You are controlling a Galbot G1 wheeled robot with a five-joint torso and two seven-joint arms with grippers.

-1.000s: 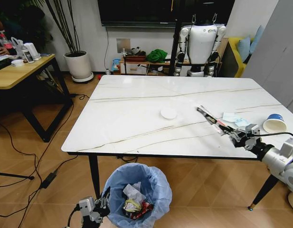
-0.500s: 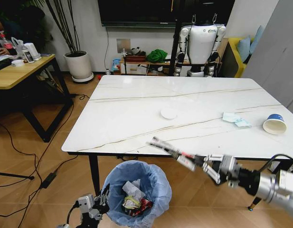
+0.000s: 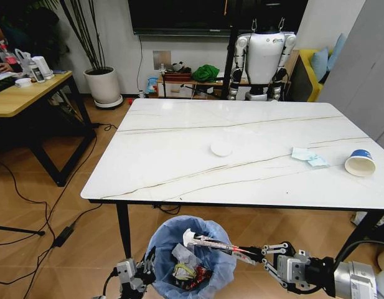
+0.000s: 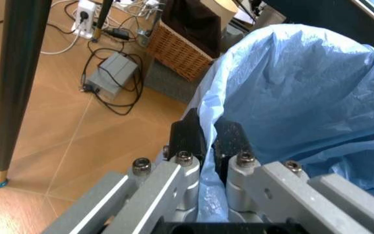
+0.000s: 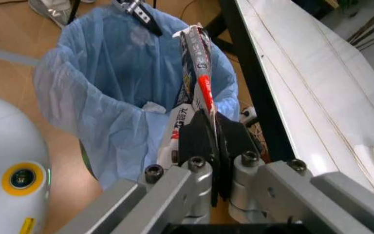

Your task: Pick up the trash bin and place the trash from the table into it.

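Below table [image 3: 179, 156] front edge, 6 o'clock: trash bin [image 3: 190, 258], left tool [image 4: 205, 141] clenched on its bag rim. Right tool [image 5: 212, 127] grasping long thin wrapper [image 3: 216, 244] over bin mouth.

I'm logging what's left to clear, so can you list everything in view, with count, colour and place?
Round dark trash bin with crinkly light-blue bag: one, on the floor before the table's near edge, holding litter.
Long thin red-and-silver wrapper: one, over the bin's mouth, held at one end.
White disc: one, mid-table.
Pale-blue tissue: one, on the table's right part.
Blue-and-white paper cup: one, on its side near the table's right edge.
White marble-look table with black legs: one, centre.
Tan wooden desk: one, far left.
Left gripper: shut on the bin's bagged rim.
Right gripper: shut on the wrapper's end.
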